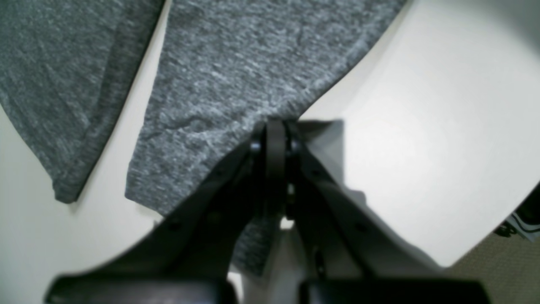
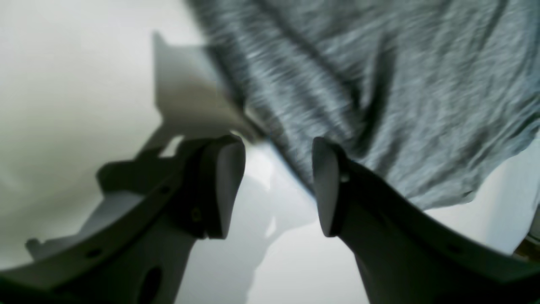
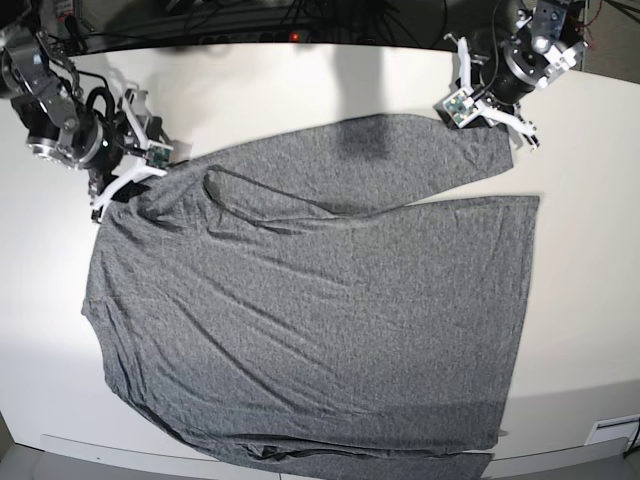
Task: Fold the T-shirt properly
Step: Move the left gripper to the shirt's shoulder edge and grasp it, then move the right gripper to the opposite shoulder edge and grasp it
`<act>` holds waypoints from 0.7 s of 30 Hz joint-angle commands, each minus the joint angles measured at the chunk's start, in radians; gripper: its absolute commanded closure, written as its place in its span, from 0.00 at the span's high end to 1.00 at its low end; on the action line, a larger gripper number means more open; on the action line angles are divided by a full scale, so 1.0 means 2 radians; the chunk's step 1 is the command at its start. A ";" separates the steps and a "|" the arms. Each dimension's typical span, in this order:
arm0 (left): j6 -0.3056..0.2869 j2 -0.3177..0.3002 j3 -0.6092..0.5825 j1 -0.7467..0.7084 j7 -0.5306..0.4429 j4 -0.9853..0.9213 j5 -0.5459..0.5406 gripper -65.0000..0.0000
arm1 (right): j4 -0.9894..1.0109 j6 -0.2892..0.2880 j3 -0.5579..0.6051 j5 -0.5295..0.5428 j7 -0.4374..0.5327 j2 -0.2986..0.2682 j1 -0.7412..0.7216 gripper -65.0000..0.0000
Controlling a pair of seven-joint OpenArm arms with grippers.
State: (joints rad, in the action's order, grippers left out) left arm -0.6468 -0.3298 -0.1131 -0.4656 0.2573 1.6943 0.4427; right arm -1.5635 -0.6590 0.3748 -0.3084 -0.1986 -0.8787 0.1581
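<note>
Two arms work the far edge of the white table [image 3: 585, 300], one at each upper corner of the T-shirt [image 3: 310, 320], which lies spread flat over most of the tabletop with its body running from nine to three o'clock in the base view and its hem facing three. One long sleeve is folded across the top of the body, reaching toward one o'clock. The left gripper [image 1: 275, 126] sits at that sleeve's end, at about one o'clock in the base view; its fingers are pressed together, and in the left wrist view their tips meet right at the cuff edge, apparently pinching the fabric, though blur hides how much cloth is caught. That grip probably serves to keep the sleeve laid straight along the body. The right gripper [image 2: 278, 185] is at ten o'clock in the base view, by the shoulder, its fingers [image 2: 223, 181] spread wide with the shirt's edge just beyond them and bare table showing in the gap, so it holds nothing. Spread and low like that, it looks poised to take the shoulder for a fold.
</note>
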 commanded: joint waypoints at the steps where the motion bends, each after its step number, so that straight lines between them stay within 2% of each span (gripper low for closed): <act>1: -0.026 -0.006 0.000 -0.017 0.085 -0.015 0.034 0.00 | 0.006 0.000 0.011 -0.003 -0.006 -0.010 -0.015 0.47; 7: -0.026 -0.006 0.000 -0.017 0.085 -0.015 0.035 0.00 | 0.057 -0.002 0.093 -0.003 -0.006 -0.009 -0.093 0.47; 10: -0.026 -0.006 0.000 -0.017 0.085 -0.015 0.034 0.00 | 0.071 -0.020 0.130 -0.003 -0.012 -0.010 -0.126 0.47; 15: -0.026 -0.006 0.000 -0.017 0.085 -0.015 0.034 0.00 | 0.071 -0.020 0.165 0.003 -0.025 -0.010 -0.163 0.46; 19: -0.026 -0.006 0.000 -0.017 0.095 -0.015 0.034 0.00 | 0.071 -0.020 0.165 0.018 -0.027 -0.016 -0.173 0.28; 21: -0.026 -0.006 0.000 -0.017 0.098 -0.015 0.035 0.00 | 0.071 -0.020 0.165 0.028 -0.034 -0.027 -0.175 0.24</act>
State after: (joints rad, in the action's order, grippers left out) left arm -0.6468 -0.3294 -0.1131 -0.4656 0.2649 1.6947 0.4370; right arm -1.4174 -0.6880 0.7139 -0.2451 -0.2539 -0.9085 -0.1780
